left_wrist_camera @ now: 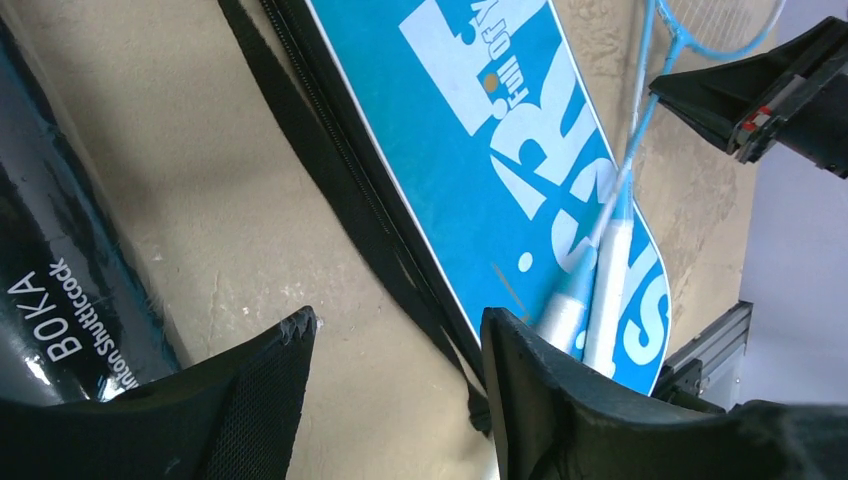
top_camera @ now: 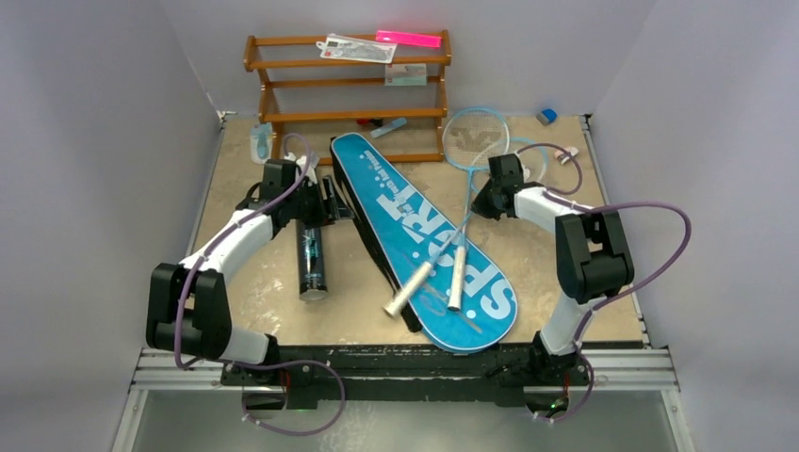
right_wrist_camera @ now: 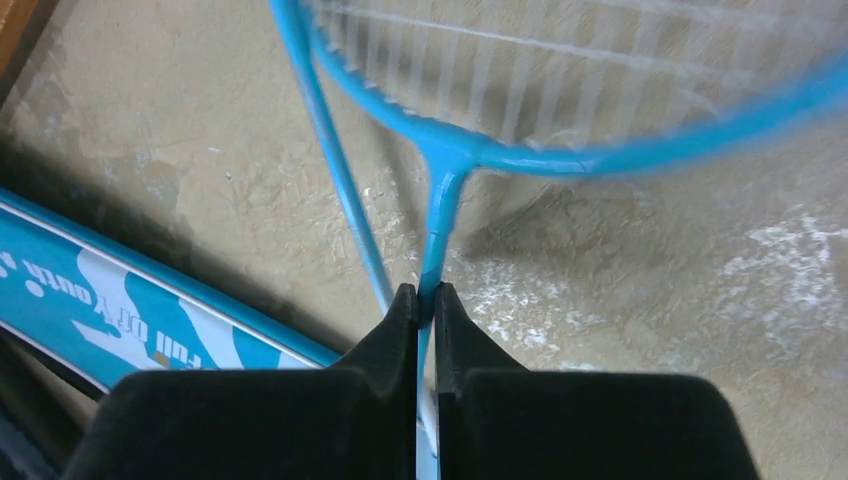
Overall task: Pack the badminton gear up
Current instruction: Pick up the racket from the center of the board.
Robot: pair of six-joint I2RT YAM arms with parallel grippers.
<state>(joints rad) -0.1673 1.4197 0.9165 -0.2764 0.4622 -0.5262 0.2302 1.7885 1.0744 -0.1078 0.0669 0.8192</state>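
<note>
We see a blue racket-shaped bag (top_camera: 424,245) lettered "SPORT" in white, flat on the worktop (top_camera: 264,311). Its long axis runs diagonally, with the narrow end far-left and the wide end near-right. 2 rackets (top_camera: 458,278), with light-blue frames and white handles, rest their handles on the bag, heads pointing far-right. The right hand (right_wrist_camera: 427,298) is clenched on the shaft of 1 racket (right_wrist_camera: 440,200), just below its head. The left hand (left_wrist_camera: 400,335) is released, between the bag and a black tube (top_camera: 312,259) lying near-to-far.
</note>
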